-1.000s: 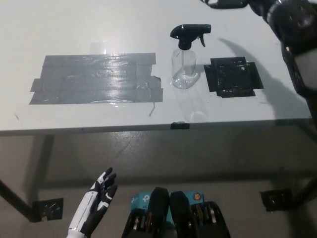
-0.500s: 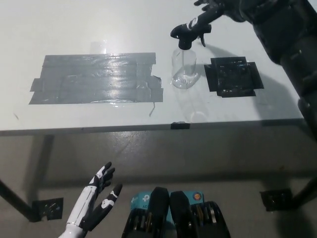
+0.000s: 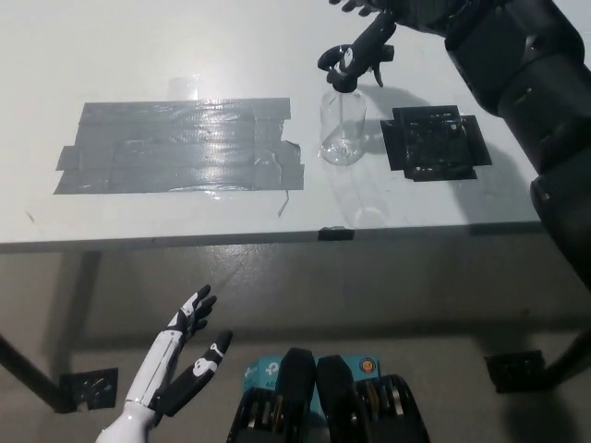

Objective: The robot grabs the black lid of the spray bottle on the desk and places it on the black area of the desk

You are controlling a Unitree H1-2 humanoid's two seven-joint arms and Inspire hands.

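A clear spray bottle point(image 3: 343, 129) stands upright on the white desk point(image 3: 138, 55), topped by its black trigger lid point(image 3: 343, 66). My black right hand point(image 3: 377, 23) reaches in from the upper right, fingers spread and open, one finger lying over the lid's top. Just right of the bottle is the small black area point(image 3: 434, 141) of tape. My white left hand point(image 3: 180, 360) rests open below the desk edge at the lower left.
A large grey taped patch point(image 3: 180, 146) covers the desk left of the bottle. The desk's front edge point(image 3: 277, 238) runs across the middle, with dark floor and desk legs below.
My right arm has swung in from the upper right, bringing the hand down onto the bottle's lid. The left hand has turned slightly and risen.
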